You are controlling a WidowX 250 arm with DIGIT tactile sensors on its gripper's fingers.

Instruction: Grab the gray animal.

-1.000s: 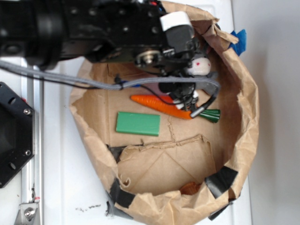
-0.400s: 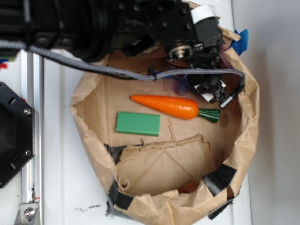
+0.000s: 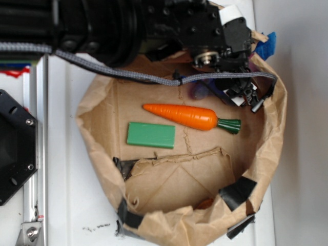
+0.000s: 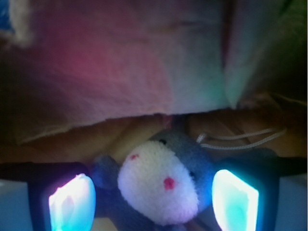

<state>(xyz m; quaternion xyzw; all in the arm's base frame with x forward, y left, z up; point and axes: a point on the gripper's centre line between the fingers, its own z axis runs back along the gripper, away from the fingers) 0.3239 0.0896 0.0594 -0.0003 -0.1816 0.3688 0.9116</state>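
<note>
- Inside the torn paper bag [image 3: 102, 138], nearer its left wall, a green block [image 3: 151, 135] lies flat.
- Just right of it and toward the far side, an orange carrot [image 3: 187, 116] lies across the middle.
- At the bag's far right corner, the gripper [image 4: 153, 199] stands open, its glowing pads [image 4: 72, 204] flanking the gray animal [image 4: 159, 183] without visibly pressing it; its white string [image 4: 240, 137] trails right.
</note>
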